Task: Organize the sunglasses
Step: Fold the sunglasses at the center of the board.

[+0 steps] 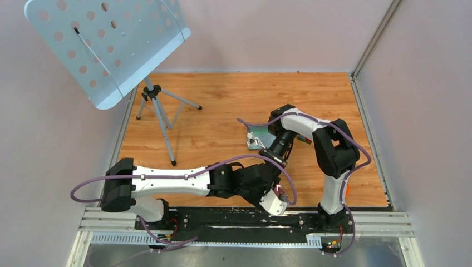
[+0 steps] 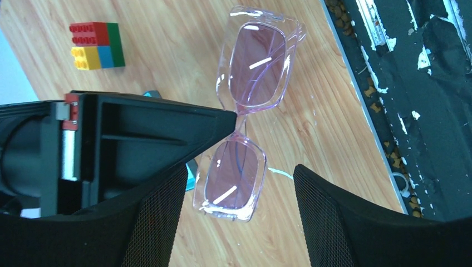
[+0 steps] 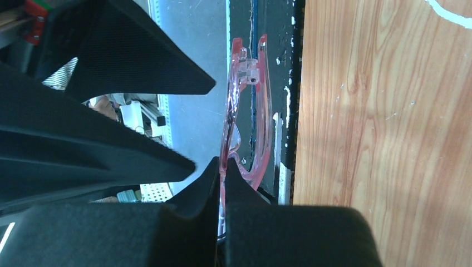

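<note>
Right wrist view: right jaws pinch the sunglasses (image 3: pixel 247 69), so the open left jaws straddling one lens (image 2: pixel 231 177) should close gently on its rim.

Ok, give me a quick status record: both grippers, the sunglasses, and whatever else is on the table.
right gripper: shut on the sunglasses at the bridge
left gripper: open, fingers either side of one lens
sunglasses: arms look folded, near the table's front edge
case: on the table, teal inside showing
toy bricks: stacked, apart from the sunglasses
</note>
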You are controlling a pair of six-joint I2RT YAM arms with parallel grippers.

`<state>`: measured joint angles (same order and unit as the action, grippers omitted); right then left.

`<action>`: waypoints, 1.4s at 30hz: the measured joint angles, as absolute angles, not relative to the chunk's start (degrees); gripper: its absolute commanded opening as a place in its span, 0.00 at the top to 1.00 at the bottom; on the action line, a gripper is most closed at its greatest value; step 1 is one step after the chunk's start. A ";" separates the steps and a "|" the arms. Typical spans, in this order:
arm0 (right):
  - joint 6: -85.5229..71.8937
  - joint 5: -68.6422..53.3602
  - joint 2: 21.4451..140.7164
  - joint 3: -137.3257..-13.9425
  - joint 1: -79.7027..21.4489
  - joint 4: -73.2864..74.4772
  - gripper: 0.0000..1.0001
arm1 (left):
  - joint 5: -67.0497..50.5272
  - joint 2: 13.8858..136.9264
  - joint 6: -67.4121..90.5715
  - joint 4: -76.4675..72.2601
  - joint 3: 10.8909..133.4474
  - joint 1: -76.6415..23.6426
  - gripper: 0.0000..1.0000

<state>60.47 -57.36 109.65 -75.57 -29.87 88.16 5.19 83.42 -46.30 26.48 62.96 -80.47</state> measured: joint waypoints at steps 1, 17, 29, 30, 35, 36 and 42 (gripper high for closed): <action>60.47 -57.36 109.30 -75.57 -30.02 88.16 1.00 | 5.19 83.81 -46.30 26.57 62.96 -80.47 0.27; 60.49 -54.94 106.39 -74.87 -32.32 87.50 1.00 | 6.79 86.21 -47.05 27.14 63.16 -80.84 0.40; 60.47 -55.22 105.16 -74.59 -33.10 87.68 1.00 | 8.47 86.52 -48.23 27.11 63.26 -80.84 0.54; 60.47 -55.24 105.16 -74.59 -33.12 87.68 1.00 | 8.47 86.52 -48.23 27.11 63.26 -80.84 0.55; 60.49 -55.29 105.16 -74.59 -33.12 87.66 0.92 | 8.56 86.46 -48.23 27.11 63.20 -80.84 0.60; 60.49 -55.37 105.16 -74.59 -33.12 87.66 0.88 | 8.56 86.39 -48.21 27.09 63.13 -80.84 0.61; 60.75 -56.64 105.12 -74.59 -33.36 88.09 0.58 | 9.54 85.41 -47.77 26.44 62.30 -80.79 0.65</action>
